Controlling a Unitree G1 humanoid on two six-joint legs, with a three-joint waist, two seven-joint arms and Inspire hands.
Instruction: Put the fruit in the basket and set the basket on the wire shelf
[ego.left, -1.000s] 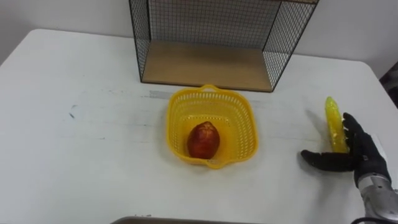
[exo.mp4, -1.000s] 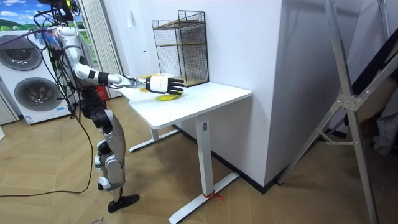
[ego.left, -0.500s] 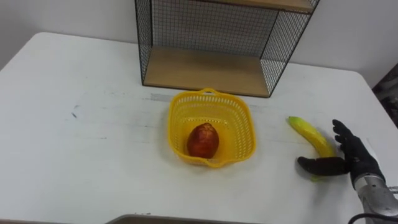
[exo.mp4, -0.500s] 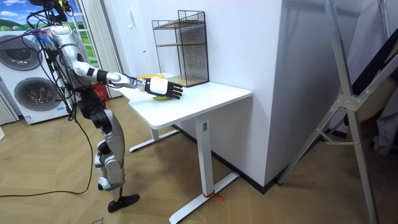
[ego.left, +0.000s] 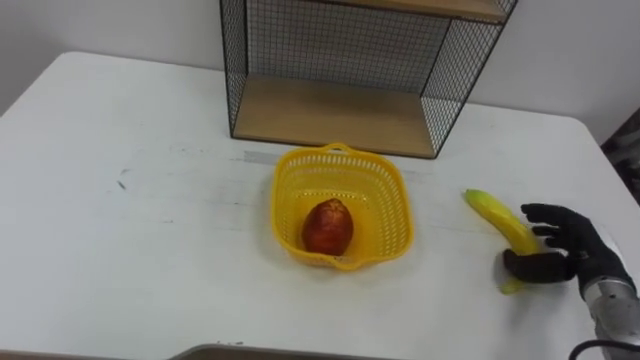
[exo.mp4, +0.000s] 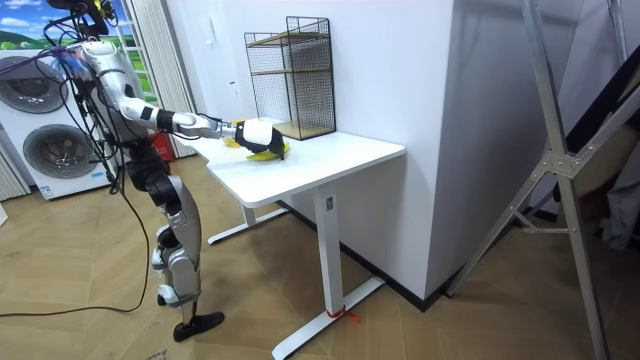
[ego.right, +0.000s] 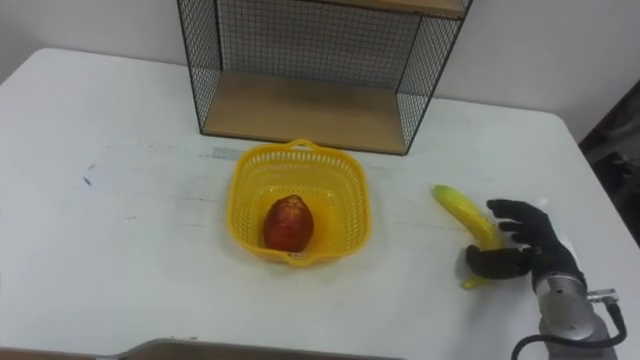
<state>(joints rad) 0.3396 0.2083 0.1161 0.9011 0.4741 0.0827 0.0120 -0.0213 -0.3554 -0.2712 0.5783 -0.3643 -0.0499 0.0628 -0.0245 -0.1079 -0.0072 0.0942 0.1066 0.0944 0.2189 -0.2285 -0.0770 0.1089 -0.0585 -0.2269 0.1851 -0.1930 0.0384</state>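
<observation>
A yellow plastic basket (ego.left: 396, 188) stands in the middle of the white table (ego.left: 130, 230), with a red fruit (ego.left: 328, 226) lying inside it. Behind it stands the black wire shelf (ego.left: 330, 112) with a wooden bottom board. To the basket's right lies a yellow banana (ego.left: 493, 215), slanted on the tabletop. My right hand (ego.left: 566, 248) sits at the banana's near end, fingers still mostly open and thumb across it. In the room view the right hand (exo.mp4: 256, 135) covers the banana (exo.mp4: 270, 153) near the table's edge.
The table's right edge (ego.left: 612, 190) runs close to my right hand. Bare tabletop lies left of the basket and between the basket and the banana. In the room view I stand at the table's end, with washing machines (exo.mp4: 45, 140) behind me.
The banana has swung from lying lengthwise to a slant nearer the basket. My right hand's fingers have gone from spread beside it to starting to close at its near end.
</observation>
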